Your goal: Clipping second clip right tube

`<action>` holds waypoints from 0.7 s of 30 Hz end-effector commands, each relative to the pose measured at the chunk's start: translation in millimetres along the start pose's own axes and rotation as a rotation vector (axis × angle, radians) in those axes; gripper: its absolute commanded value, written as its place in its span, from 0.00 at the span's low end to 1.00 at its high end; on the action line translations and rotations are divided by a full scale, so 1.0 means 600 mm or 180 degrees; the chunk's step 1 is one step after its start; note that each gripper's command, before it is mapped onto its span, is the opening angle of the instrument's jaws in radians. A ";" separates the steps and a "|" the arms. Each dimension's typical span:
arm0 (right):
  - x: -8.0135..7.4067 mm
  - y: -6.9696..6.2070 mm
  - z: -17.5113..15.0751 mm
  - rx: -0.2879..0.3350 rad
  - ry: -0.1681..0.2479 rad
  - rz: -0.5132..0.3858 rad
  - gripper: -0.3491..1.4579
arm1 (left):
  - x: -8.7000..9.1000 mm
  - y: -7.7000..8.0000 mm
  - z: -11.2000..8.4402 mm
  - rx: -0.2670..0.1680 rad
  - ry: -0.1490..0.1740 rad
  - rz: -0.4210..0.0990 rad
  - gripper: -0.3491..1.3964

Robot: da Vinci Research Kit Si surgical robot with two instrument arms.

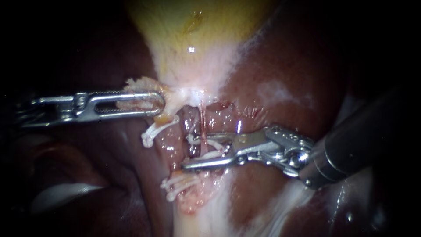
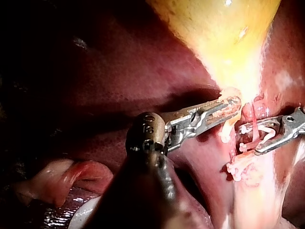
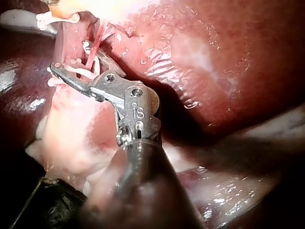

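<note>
A thin red tube runs down from the gallbladder's pale neck. My right instrument straddles the tube. Its jaws stand apart, holding a white clip whose legs lie on either side of the tube. The right wrist view shows the same jaws around the red tube. My left instrument is shut on a fold of pale tissue at the gallbladder's neck and holds it to the left; it shows again in the left wrist view.
Three white clips sit on the cut pale strand left of the red tube, one on the upper stump and two on the lower. Dark red liver surrounds the site. Pale fatty tissue runs down below the jaws.
</note>
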 end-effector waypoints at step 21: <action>0.0002 -0.0027 0.0006 0.0176 0.0001 0.0081 0.47 | 0.0000 0.0000 0.0000 0.0001 0.0000 0.0001 0.00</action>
